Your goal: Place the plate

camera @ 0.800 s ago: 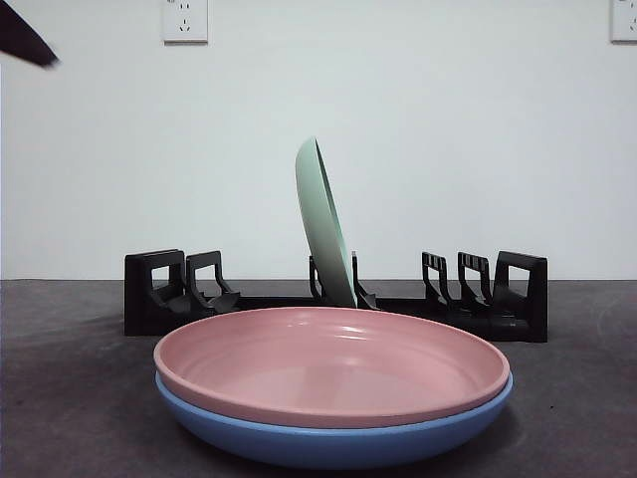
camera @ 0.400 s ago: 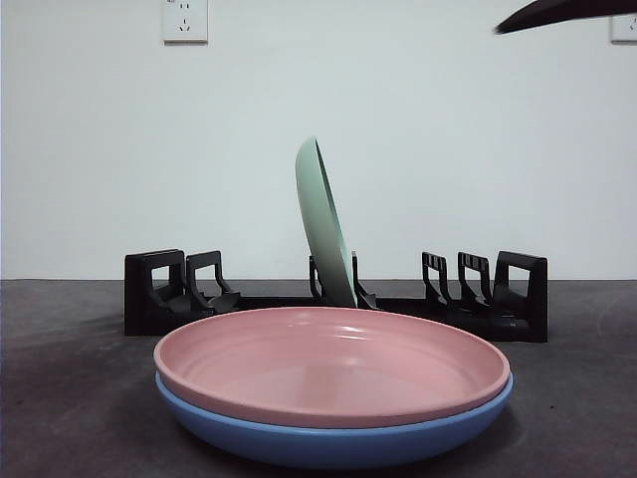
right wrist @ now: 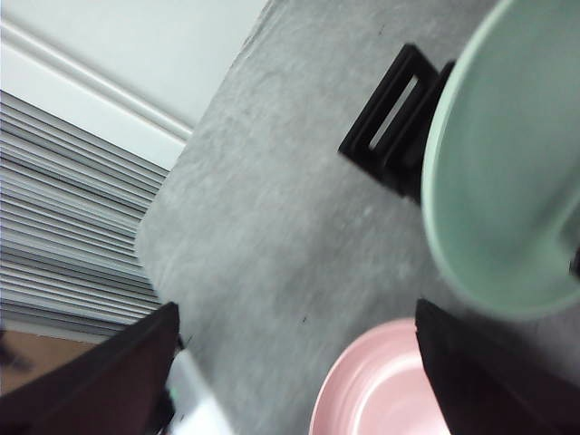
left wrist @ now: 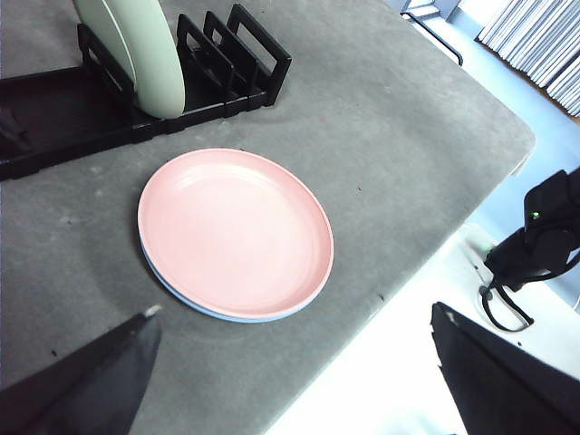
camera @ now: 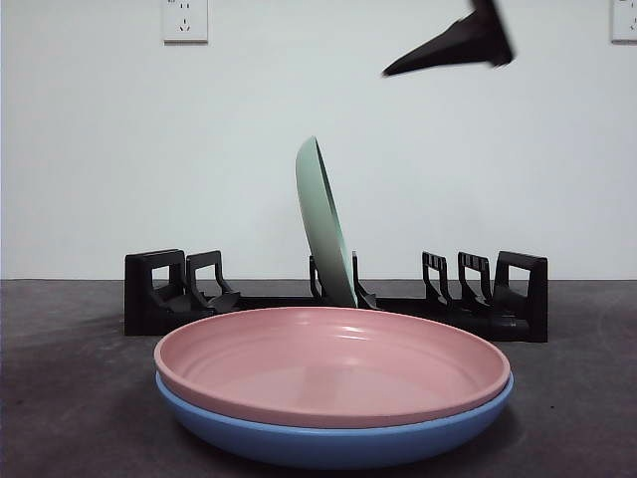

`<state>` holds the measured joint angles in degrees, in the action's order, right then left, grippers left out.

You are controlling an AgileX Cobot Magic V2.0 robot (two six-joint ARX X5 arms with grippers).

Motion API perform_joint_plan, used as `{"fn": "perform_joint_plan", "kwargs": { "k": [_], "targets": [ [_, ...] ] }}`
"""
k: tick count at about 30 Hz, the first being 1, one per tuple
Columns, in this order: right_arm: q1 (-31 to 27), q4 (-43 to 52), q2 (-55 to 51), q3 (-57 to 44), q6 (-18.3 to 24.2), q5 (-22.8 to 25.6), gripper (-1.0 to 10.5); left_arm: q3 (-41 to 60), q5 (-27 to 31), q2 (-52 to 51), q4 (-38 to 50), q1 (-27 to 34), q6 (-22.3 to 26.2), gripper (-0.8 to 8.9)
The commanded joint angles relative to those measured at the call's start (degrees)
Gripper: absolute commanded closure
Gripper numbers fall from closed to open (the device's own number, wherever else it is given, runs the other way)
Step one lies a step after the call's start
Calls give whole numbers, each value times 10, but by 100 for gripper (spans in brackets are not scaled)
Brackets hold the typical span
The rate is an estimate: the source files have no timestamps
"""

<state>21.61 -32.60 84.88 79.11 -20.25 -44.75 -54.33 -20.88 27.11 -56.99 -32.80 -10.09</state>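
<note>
Three plates: a green plate (camera: 324, 224) was seen standing tilted in the rack (camera: 335, 296); a pink plate (camera: 332, 364) was stacked on a blue plate (camera: 328, 441) on the table (camera: 70, 398), just in front of the rack.
Task item: the green plate was judged the next one to be taken from the rack; the pink plate lay flat, untouched, with nothing on it.
Right gripper (right wrist: 294, 362): jaws were spread wide, nothing held; it was held high over the table, with the green plate and the pink rim below it. The dark tip (camera: 453, 45) high in the front view was taken to be this arm.
Left gripper (left wrist: 290, 362): jaws were spread wide and empty; it was positioned well apart from the stack, out by the table edge.
Rack: free slots were noted on both sides of the green plate.
Risk 1: the green plate could be knocked from its slot if the right arm were lowered too close to it.
Risk 2: both stacked plates could be shifted together, since the pink rim sits tight on the blue one.
Risk 3: a shallow rim could slip from a two-jaw pinch.
</note>
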Motion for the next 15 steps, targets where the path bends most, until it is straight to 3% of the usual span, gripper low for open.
{"fn": "perform_joint_plan", "kwargs": {
  "k": [1,15],
  "targets": [
    [7,17,63,45,14,4,527,-20,1,-2,-7,-3,-1,347],
    [16,125,199,87,1,3,528,-61,1,-3,-40,-3,-16,349]
  ]
}}
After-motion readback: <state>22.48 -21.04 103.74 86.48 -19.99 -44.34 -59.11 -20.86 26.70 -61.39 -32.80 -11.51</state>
